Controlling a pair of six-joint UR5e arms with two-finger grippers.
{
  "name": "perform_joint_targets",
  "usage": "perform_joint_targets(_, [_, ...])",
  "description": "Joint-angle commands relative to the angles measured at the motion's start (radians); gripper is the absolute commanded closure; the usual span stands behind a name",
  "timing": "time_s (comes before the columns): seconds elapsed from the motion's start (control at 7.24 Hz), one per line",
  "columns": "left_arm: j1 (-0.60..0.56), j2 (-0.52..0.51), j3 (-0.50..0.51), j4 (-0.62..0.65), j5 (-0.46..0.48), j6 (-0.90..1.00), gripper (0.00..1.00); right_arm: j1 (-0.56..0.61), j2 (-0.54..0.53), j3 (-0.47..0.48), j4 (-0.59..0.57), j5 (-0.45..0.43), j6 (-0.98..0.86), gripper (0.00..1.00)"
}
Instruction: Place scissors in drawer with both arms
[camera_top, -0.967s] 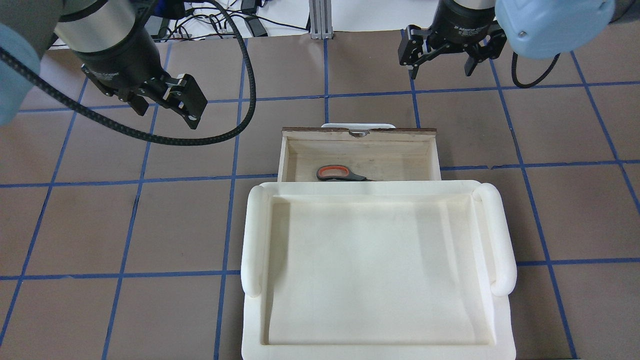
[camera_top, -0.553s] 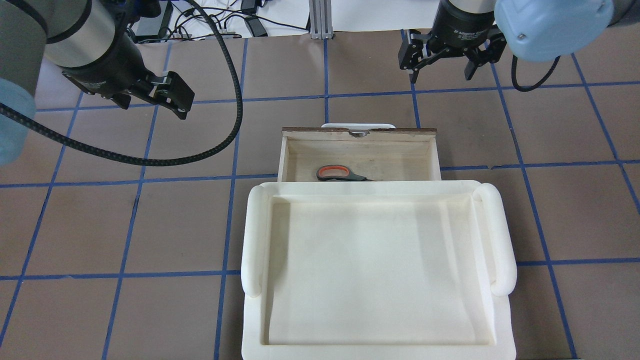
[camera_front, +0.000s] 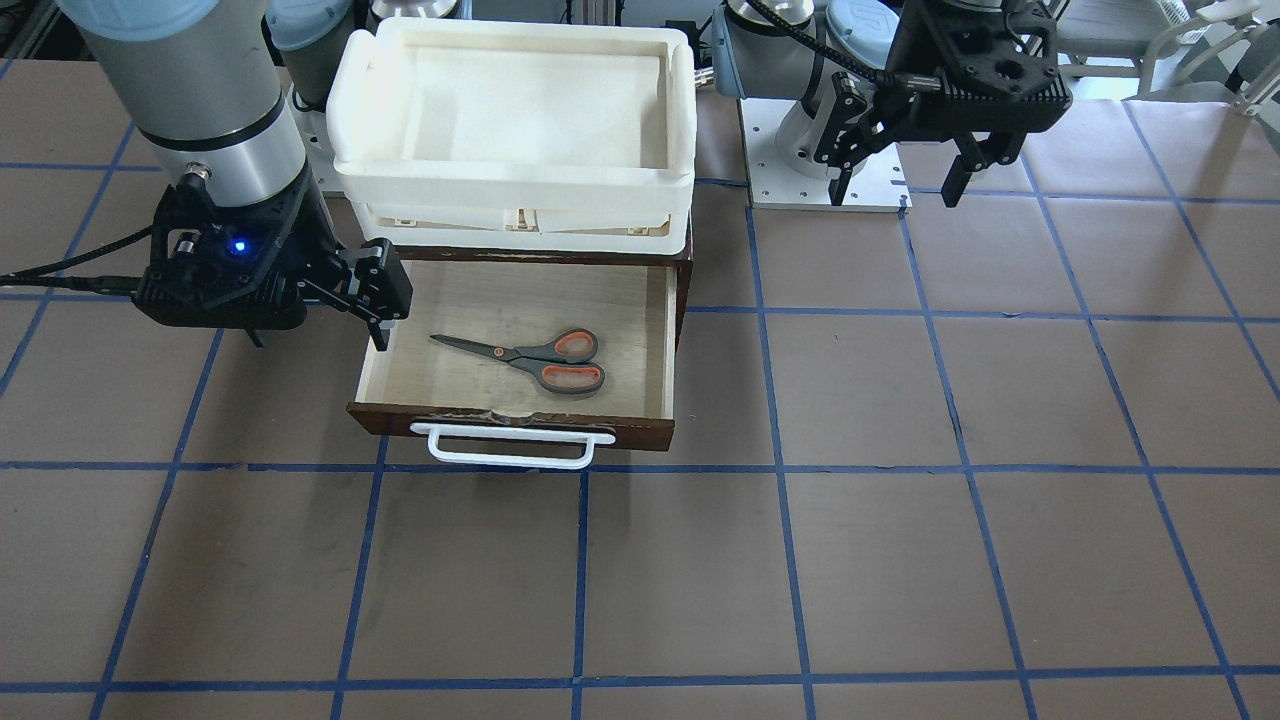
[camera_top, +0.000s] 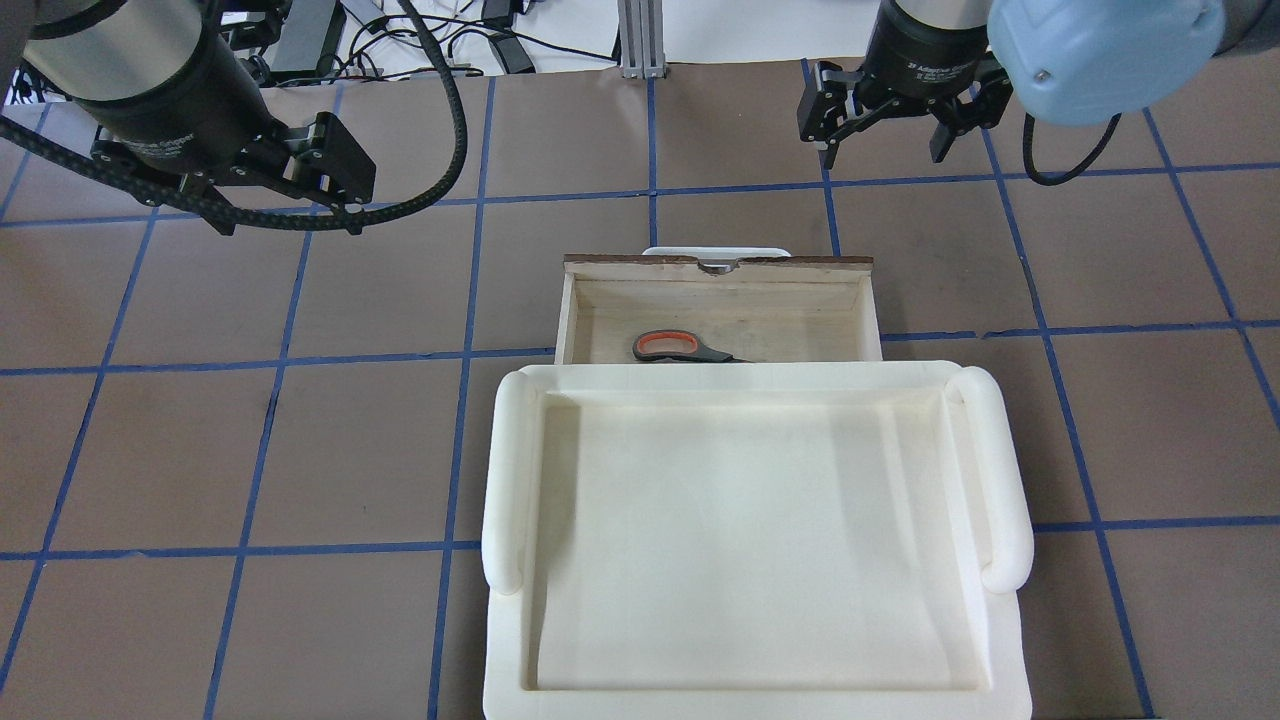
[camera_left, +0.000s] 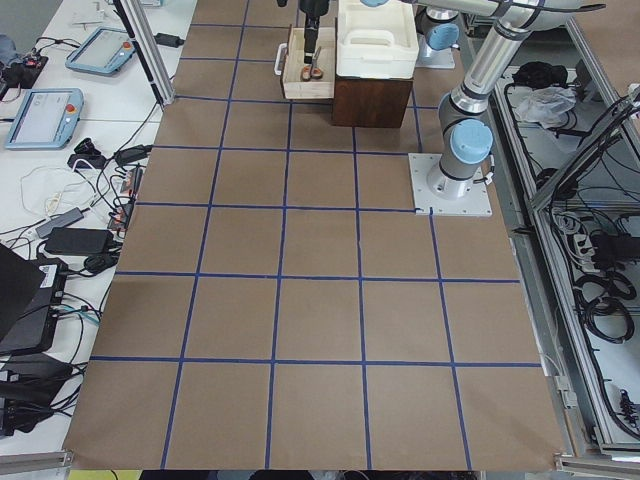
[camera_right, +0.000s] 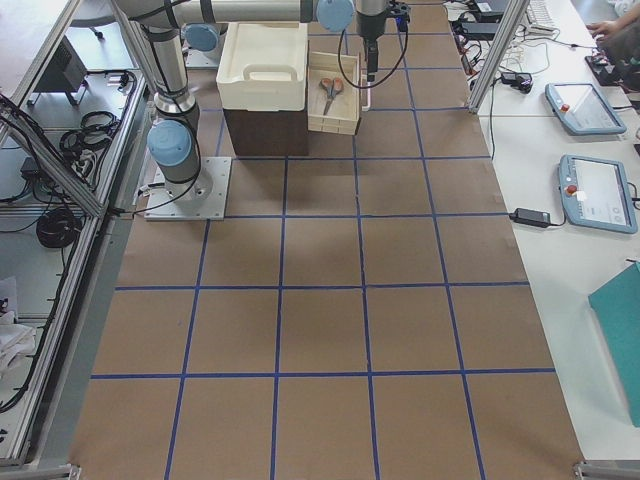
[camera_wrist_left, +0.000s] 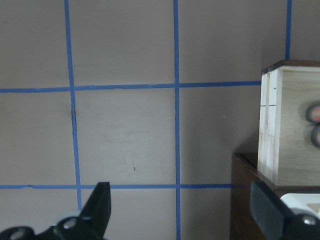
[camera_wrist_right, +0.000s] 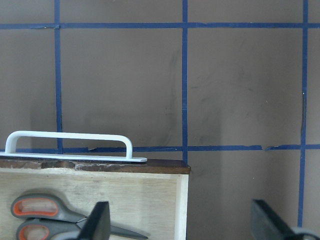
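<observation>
- Two hands are hanging above the worktop (camera_front: 900, 500), and neither is touching anything. The left hand (camera_top: 285, 220) is hovering with its fingers apart, well off to the drawer's left. The right hand (camera_top: 882, 150), likewise spread and empty, is hovering near the drawer's front right corner.
- The scissors (camera_front: 530, 360) are lying flat on the pale floor of the drawer (camera_front: 668, 340). Their blades are closed, with the orange-lined loops pointing toward the robot's left and the tips toward its right.
- The drawer is standing pulled out of its dark box, with the white handle (camera_front: 510, 462) facing away from the robot. A white tray (camera_front: 510, 185) is sitting on top of the box.
- The placing itself is looking finished, judging by where the scissors are resting. What may be remaining is pushing the drawer in by its front.
- The scissors are likely to handle as a light, stiff thing: slim, smooth metal blades that could be slipping between fingers, and plastic loops giving better friction.
- Because they are lying flat against the wood, any regrasp would probably be working best across the thick part where the loops are meeting the blades. Coming straight down, the fingers would be straddling it from either side.
</observation>
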Motion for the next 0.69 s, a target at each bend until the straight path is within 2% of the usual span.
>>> perform_joint_targets(0.0, [0.002,0.012,0.007,-0.066,-0.015,-0.019,0.00,0.000,0.000,0.000,-0.001,-0.005,-0.001,0.00])
perform_joint_targets(0.55, [0.002,0.013,0.001,-0.058,-0.020,-0.010,0.00,-0.002,-0.026,0.000,0.054,0.003,-0.001,0.00])
